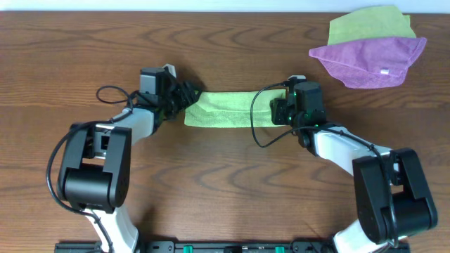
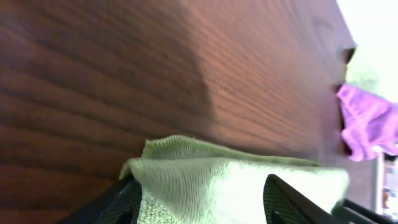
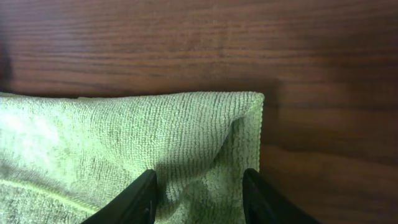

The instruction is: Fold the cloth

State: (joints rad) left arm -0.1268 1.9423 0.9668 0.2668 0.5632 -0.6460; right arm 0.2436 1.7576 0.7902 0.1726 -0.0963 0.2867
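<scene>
Release looks to be the step in hand, so we take it from one end to the other. The left gripper [image 1: 184, 95] sits at the left end of the cloth [image 1: 223, 109]. Its jaws are apart in the wrist view, and the folded edge lies loose between the fingers [image 2: 121, 202] rather than pinched. We should lift straight up here, so no terry loop snags and drags the layer open. The cloth lies in the middle of the table [image 1: 225, 42] as a narrow folded strip with fairly even edges. At its right end the right gripper [image 1: 280, 111] has its jaws parted too, straddling a corner that puckers slightly. We judge a clean vertical retreat best there, both arms together. Well apart, at the far right, the purple cloth [image 1: 369, 60] overlaps a second green cloth [image 1: 365, 24]; we leave them alone
</scene>
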